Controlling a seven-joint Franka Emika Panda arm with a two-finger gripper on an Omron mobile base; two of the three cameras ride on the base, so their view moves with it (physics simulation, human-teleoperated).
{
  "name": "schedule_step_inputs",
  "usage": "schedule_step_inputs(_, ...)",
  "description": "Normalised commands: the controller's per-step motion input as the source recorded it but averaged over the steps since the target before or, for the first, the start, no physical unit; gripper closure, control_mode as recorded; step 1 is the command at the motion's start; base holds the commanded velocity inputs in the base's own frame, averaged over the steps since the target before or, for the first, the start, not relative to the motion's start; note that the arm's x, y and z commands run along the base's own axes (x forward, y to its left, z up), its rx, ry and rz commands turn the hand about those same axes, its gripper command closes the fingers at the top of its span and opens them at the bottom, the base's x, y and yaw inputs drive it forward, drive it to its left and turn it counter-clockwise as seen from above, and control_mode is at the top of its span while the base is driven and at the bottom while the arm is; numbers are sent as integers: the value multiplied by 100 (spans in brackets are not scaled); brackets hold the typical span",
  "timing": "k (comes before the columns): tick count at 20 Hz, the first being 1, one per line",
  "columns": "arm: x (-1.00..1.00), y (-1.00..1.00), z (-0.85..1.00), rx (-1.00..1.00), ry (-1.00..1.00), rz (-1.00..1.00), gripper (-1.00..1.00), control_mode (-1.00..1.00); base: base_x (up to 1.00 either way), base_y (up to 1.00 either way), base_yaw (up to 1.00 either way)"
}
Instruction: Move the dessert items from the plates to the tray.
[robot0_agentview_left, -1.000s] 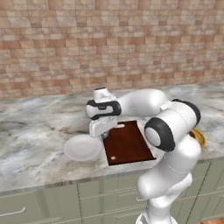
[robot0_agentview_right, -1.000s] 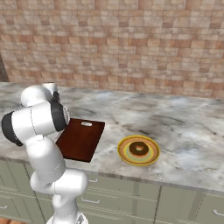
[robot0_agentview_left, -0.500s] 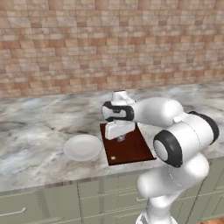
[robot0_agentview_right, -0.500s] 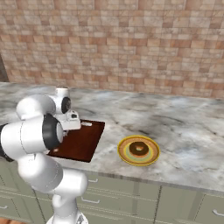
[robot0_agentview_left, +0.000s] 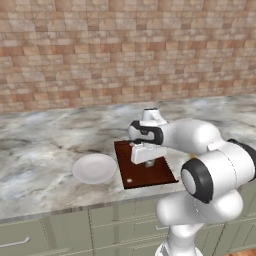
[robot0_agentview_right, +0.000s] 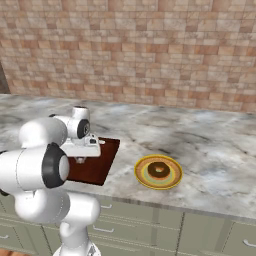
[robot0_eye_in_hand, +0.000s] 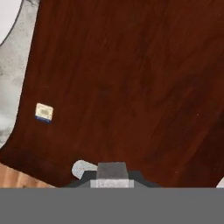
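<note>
A white robot arm reaches over a marbled desk (robot0_agentview_left: 40, 150) in front of a brick wall. Its pincer (robot0_agentview_left: 149, 163) hangs just above the tray (robot0_agentview_left: 160, 172), near the middle of the left base view; in the right base view the pincer (robot0_agentview_right: 80, 160) sits at the left, over the tray (robot0_agentview_right: 97, 167). In the hand view one grey fingertip block shows at the bottom centre, and whether the pincer is apart or together cannot be told; nothing can be seen held in it. The tray (robot0_eye_in_hand: 131, 78) is a dark reddish-brown board. In the left base view its long axis runs from the lower front edge of the desk up toward the wall, leaning slightly to the left. A tiny pale morsel (robot0_agentview_left: 130, 180) lies on the tray close to its lower left corner; in the hand view the morsel (robot0_eye_in_hand: 44, 112) is a small cream square with a dark lower edge, at the left of the frame, near the tray's left edge. A plain white plate (robot0_agentview_left: 94, 168) lies just left of the tray, with nothing on it. In the right base view a plate with a yellow rim (robot0_agentview_right: 158, 171) rests on the desk to the right of the tray, apart from it, and a brown ring doughnut (robot0_agentview_right: 159, 170) lies flat in its centre.
</note>
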Motion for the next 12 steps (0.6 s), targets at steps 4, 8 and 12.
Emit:
schedule_step_inputs(4, -6, -4, -17, -3, 0, -11, 100, -100, 0, 0, 0)
schedule_step_inputs(8, -1, -1, -16, -3, 0, -11, 100, -100, 0, 0, 0)
schedule_step_inputs(12, 0, 0, -9, -2, 0, -10, 100, -100, 0, 0, 0)
